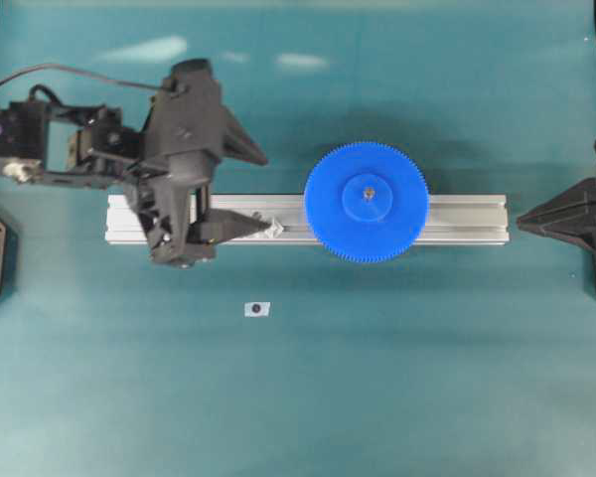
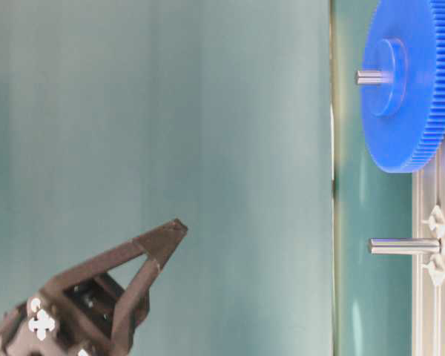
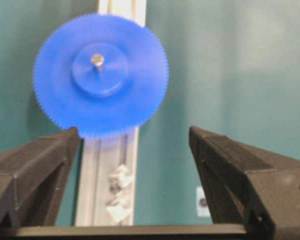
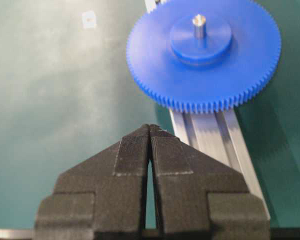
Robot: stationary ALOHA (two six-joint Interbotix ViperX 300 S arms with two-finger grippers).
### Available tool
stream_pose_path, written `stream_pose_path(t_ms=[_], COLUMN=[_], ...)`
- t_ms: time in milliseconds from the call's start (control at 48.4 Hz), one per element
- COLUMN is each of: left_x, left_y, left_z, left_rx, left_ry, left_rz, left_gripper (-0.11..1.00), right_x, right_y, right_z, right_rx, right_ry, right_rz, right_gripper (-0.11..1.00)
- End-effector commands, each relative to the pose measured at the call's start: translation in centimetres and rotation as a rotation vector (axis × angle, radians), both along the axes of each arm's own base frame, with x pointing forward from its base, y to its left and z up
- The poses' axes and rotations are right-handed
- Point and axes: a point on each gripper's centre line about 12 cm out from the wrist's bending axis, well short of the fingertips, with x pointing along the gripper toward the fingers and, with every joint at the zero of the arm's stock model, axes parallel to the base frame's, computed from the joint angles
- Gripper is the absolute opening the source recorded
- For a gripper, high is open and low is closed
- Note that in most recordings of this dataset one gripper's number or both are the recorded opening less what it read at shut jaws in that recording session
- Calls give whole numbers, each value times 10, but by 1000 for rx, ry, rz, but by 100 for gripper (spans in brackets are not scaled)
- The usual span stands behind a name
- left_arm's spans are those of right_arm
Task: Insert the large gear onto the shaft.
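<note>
Left hand (image 3: 135, 145) nearest lens, fingers wide apart, empty, short of gear (image 1: 367, 202). Right hand (image 4: 150, 127) pressed together, empty. Gear seated on shaft (image 4: 198, 22) atop rail (image 1: 457, 221). Judged light, rigid, slick plastic; grip across toothed rim.

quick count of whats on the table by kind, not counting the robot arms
blue gears: 1, the large gear, seated on a pin
metal pins: 2, the shaft through the gear's hub and a bare pin
aluminium rails: 1, the rail
small white tags: 1, the tag
total: 5
</note>
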Motion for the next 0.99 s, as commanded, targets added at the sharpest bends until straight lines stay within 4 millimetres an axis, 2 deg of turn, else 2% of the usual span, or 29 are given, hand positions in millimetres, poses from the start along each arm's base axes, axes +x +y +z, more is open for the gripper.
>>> stream_pose_path(t_ms=[0, 392, 971], left_x=[-3, -8, -19], left_y=[-5, -9, -18], left_z=[9, 5, 11], left_rx=[4, 12, 8], left_ry=[-69, -95, -153], left_rz=[-13, -31, -54], left_gripper=[88, 88, 88], right_x=[2, 2, 2], right_y=[0, 0, 0], right_z=[4, 3, 3], right_rx=[4, 3, 5], right_ry=[-17, -12, -12], right_rz=[-5, -3, -5], right_gripper=[5, 5, 5])
